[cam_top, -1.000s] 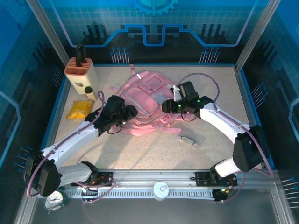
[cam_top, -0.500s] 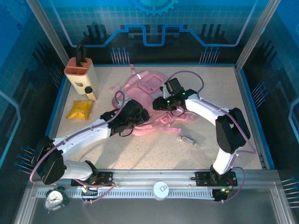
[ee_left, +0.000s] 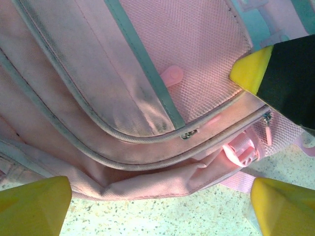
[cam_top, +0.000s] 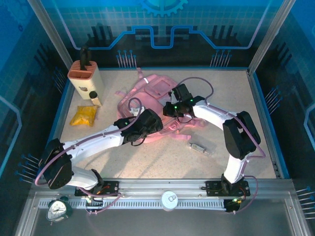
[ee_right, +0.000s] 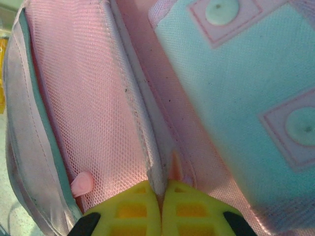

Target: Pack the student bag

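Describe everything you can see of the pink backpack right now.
The student bag is a soft pink fabric backpack lying flat on the speckled table, mid-table. It shows mesh panels, grey-piped zip seams, pale strips, small pink pull tabs and a pink strap loop at its edge. The right gripper is shut at a zip seam, apparently pinching it; the left gripper hovers open over its near edge.

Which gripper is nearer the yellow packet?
Left. The left gripper is over the near edge of the student bag, right of the yellow packet; the right gripper is farther right.
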`<action>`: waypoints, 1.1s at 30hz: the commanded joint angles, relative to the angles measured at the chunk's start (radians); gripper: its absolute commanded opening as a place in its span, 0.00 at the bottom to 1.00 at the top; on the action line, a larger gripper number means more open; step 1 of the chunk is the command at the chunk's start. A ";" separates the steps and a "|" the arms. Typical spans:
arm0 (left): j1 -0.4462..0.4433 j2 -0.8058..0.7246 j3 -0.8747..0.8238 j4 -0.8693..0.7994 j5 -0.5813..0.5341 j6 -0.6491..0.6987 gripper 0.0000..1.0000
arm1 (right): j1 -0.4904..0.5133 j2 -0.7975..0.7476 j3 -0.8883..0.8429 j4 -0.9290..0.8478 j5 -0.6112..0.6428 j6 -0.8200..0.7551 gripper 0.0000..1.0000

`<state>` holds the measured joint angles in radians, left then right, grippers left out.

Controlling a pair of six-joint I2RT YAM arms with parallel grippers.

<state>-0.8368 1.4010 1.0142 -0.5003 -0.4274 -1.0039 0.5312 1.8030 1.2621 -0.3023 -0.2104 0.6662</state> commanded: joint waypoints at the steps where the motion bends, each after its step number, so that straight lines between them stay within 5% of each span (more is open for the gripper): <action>1: -0.028 0.014 0.019 -0.004 -0.046 -0.052 0.98 | 0.014 -0.069 -0.037 0.115 -0.018 0.072 0.00; 20: -0.079 0.147 0.141 -0.099 -0.140 -0.089 0.99 | 0.007 -0.164 -0.128 0.313 -0.072 0.263 0.00; 33: -0.020 0.248 0.196 -0.092 -0.164 -0.210 0.99 | 0.016 -0.157 -0.151 0.371 -0.088 0.299 0.00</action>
<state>-0.8745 1.6264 1.1763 -0.5957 -0.5610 -1.1637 0.5312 1.6985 1.1107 -0.0475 -0.2520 0.9508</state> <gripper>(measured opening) 0.992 0.057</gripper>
